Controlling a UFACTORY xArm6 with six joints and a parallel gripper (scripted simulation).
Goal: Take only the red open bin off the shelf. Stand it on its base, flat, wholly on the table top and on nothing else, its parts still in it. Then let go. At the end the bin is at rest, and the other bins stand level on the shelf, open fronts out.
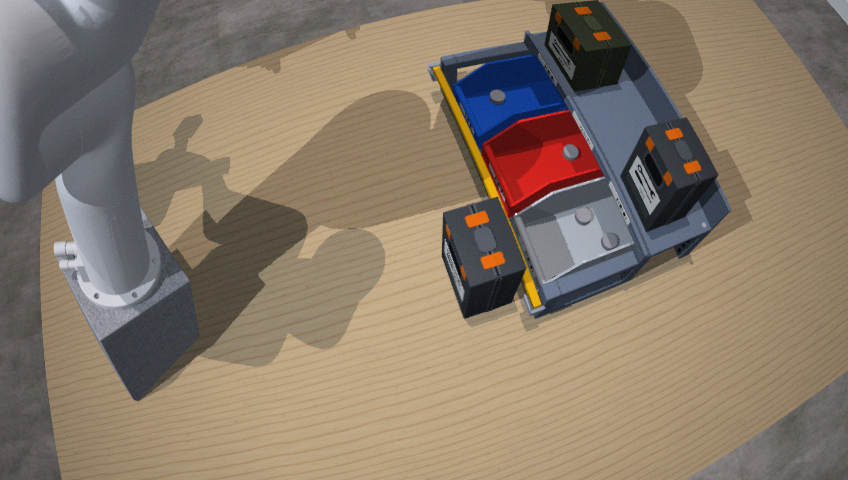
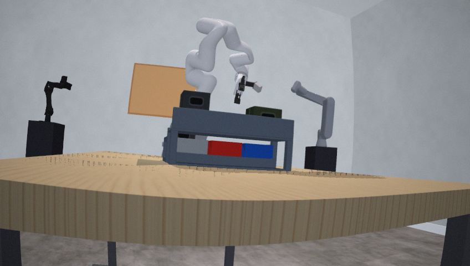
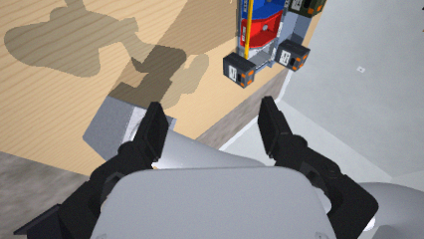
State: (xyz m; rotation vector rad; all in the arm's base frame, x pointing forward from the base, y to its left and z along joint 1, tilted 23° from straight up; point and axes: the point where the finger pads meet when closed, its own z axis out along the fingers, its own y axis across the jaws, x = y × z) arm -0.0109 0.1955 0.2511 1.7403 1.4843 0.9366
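The red open bin [image 1: 547, 173] [image 2: 224, 148] [image 3: 255, 36] stands in the shelf [image 1: 624, 113] [image 2: 230, 123] between the blue bin [image 1: 520, 108] [image 2: 259, 151] [image 3: 264, 11] and the light grey bin [image 1: 556, 233] [image 2: 192, 146]. A round grey part [image 1: 570, 152] lies in the red bin. The blue bin holds one part [image 1: 497, 96], the grey bin two. The bins look level, open fronts toward the yellow front rail [image 1: 487, 181] [image 3: 248, 30]. My gripper [image 3: 211, 111] [image 2: 239, 90] is open and empty, high above the table on the robot's side of the shelf. It is outside the top view.
A dark case [image 1: 483, 255] [image 3: 239, 70] stands on the table against the front rail, before the grey bin. Another dark case [image 1: 669, 172] [image 2: 195, 100] [image 3: 293, 56] and a green case [image 1: 589, 47] [image 2: 264, 112] stand on the shelf's upper deck. The arm's pedestal [image 1: 148, 344] stands opposite.
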